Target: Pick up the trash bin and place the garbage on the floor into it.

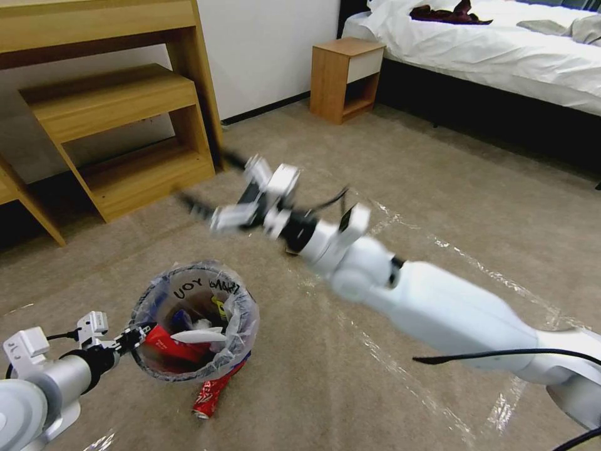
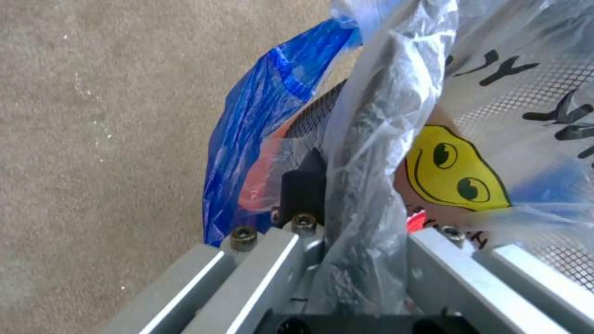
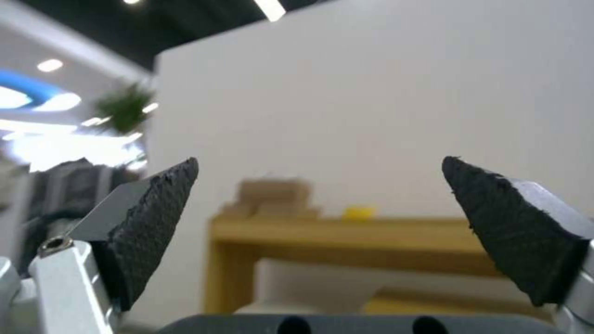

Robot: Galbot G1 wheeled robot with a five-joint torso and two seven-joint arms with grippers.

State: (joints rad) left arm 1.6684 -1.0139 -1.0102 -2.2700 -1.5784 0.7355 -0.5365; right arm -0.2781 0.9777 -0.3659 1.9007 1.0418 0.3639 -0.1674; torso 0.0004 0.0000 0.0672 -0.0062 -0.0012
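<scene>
Left tool (image 1: pixel 139 333), lower left, is clamped on the bag-lined mesh bin (image 1: pixel 195 319); right tool (image 1: pixel 206 181), mid-frame, is spread wide. Bare carpet (image 1: pixel 438 188) is seen right.

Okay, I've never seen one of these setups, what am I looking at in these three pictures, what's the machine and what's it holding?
It is a two-armed wheeled robot in a bedroom. The wide picture comes from its head camera, looking down at the floor. The other two come from cameras on its wrists. The left gripper is clamped on the rim of the trash bin, a small bin lined with a clear bag and already holding litter. The left wrist picture shows that bag up close. The right gripper is raised, open and empty. A crushed red can lies on the carpet beside the bin.
</scene>
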